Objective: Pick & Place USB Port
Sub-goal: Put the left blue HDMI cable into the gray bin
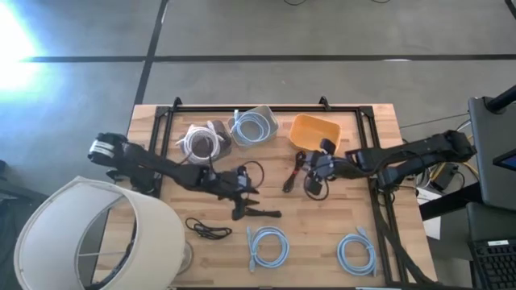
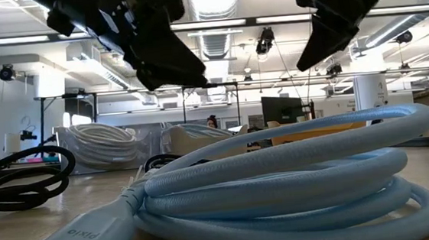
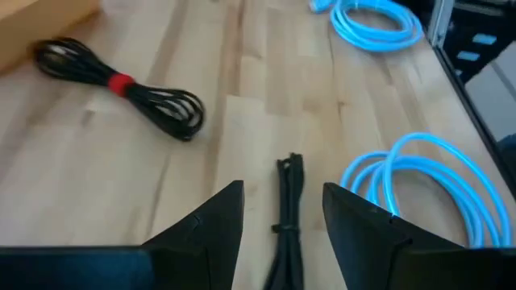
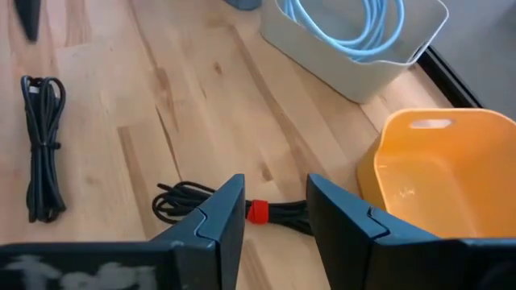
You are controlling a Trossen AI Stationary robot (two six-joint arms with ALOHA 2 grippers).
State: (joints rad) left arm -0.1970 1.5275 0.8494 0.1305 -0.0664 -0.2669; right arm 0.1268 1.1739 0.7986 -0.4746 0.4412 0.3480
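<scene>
The black cable with a red tie (image 4: 256,211) lies on the desk (image 1: 322,242) just beside the orange bin (image 4: 435,173), its long axis running crosswise beneath the right gripper (image 4: 274,213), whose fingers stand parted above it and straddle the red tie without pinching it yet. The right arm is clearly nearer. The left gripper (image 3: 282,213) hovers spread over another black cable bundle (image 3: 289,217) near the desk's middle, holding nothing. Around them lie blue cable coils (image 1: 268,245) and a white bin (image 4: 363,40) holding another blue coil; nothing blocks a straight descent.
</scene>
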